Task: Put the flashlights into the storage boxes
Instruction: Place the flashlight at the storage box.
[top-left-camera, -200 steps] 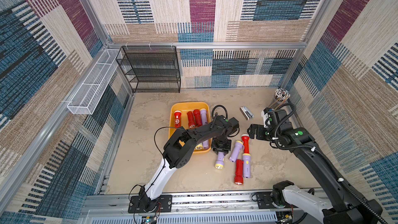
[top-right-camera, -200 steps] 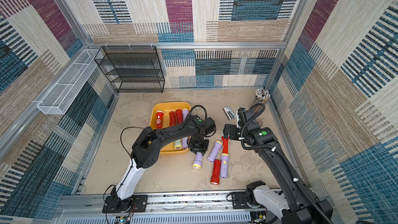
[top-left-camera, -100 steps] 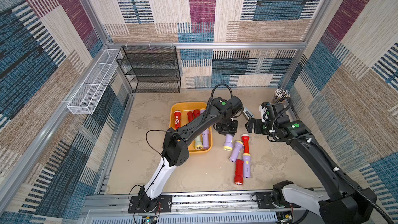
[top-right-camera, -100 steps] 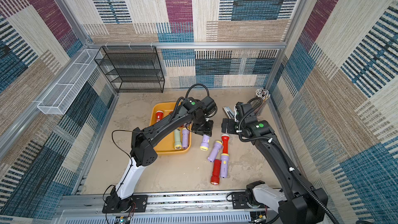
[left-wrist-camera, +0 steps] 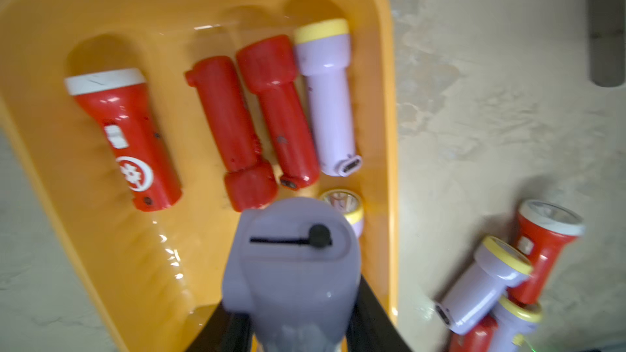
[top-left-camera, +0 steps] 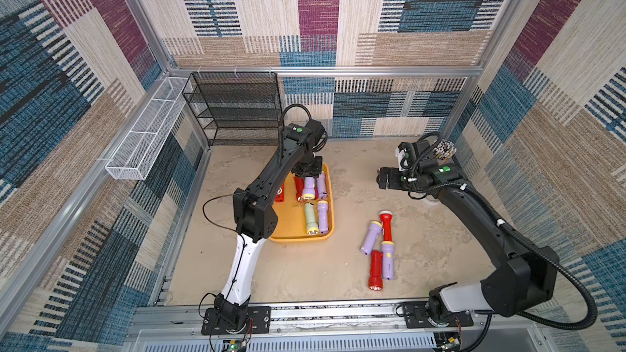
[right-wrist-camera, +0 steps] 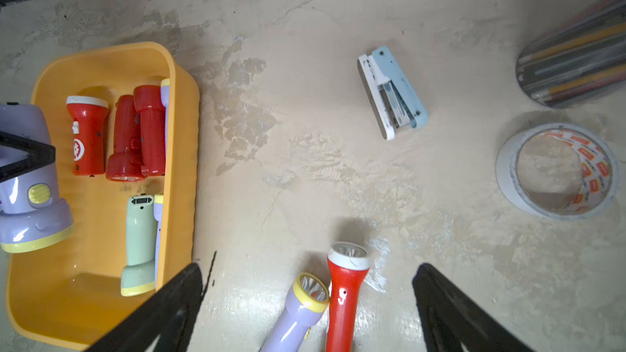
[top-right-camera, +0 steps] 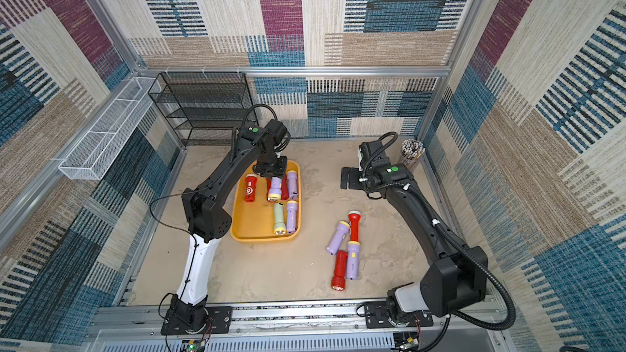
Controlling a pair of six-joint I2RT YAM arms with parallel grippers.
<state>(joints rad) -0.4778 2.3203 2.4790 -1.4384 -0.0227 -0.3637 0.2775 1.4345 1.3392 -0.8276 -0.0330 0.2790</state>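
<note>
Left tool (top-left-camera: 306, 175) over tray, flashlight gripped

It clamps lilac flashlight (top-left-camera: 309, 188) across its body, hanging above yellow-orange tray (top-left-camera: 298, 239) w/ six already inside, prob. to lower it beside them. Right tool (top-left-camera: 384, 179) wide open, empty, over table (top-left-camera: 305, 272); four flashlights (top-left-camera: 371, 242) lie loose nearby, awaiting pickup.

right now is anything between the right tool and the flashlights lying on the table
Nothing visible: only bare table separates the open right tool from the nearest red flashlight and lilac flashlight.

you see the tray (top-left-camera: 288, 221) left of centre, flashlights (top-left-camera: 310, 220) lying in it; four more flashlights (top-left-camera: 371, 242) on the table (top-left-camera: 338, 282) to its right; the shelf rack (top-left-camera: 237, 110) behind.
</note>
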